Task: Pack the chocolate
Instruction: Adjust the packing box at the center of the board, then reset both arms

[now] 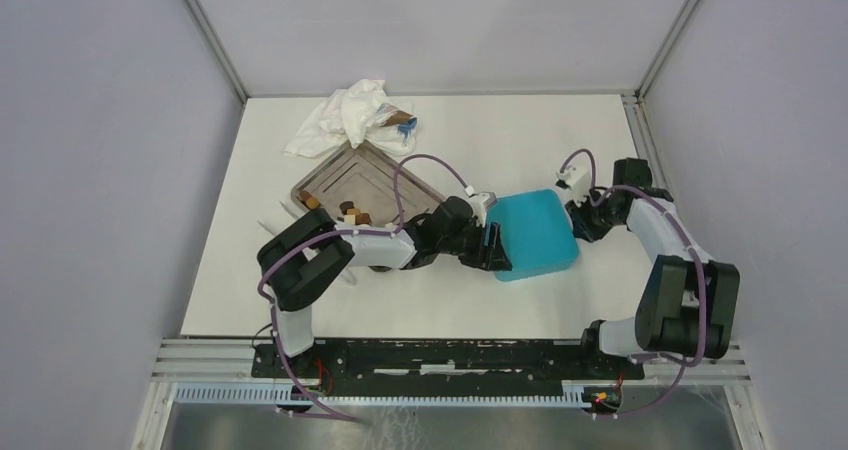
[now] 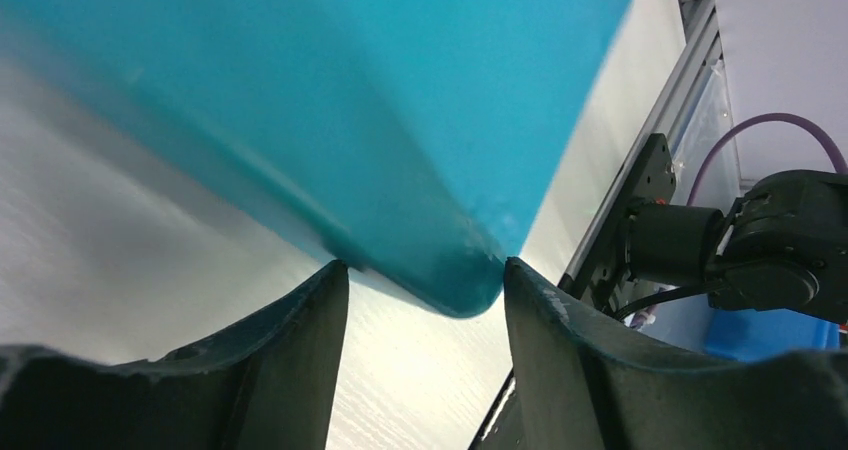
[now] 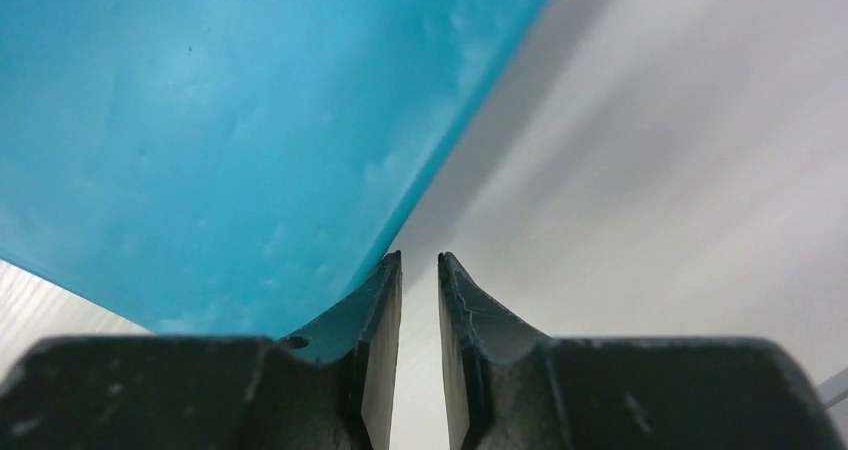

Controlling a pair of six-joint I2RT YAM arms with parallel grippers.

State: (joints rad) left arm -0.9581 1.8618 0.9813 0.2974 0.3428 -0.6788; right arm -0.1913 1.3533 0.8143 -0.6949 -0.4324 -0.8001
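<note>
On the metal tray, left of centre on the tabletop: the chocolate was a few brown pieces. Most were bunched by the tray's near edge, with one apart toward its left corner. Too small to count from the top view.

The teal box sat just right of the tray, flat on the tabletop, apart from the chocolate. Only its smooth teal top showed, so the contents weren't visible.

The left claw was at the box's left edge, its arm stretched across in front of the tray. In the left wrist view, the claw had its fingers well apart, with a rounded corner of the box in the gap at the tips. Couldn't tell if the corner touched both.

The right claw was at the box's right edge. In the right wrist view, its fingers were nearly together. Only tabletop showed through the thin slit between them, and the box edge ran up to the left finger.

A crumpled white cloth lay behind the tray at the far edge. A small blue thing was beside it, unclear what.
</note>
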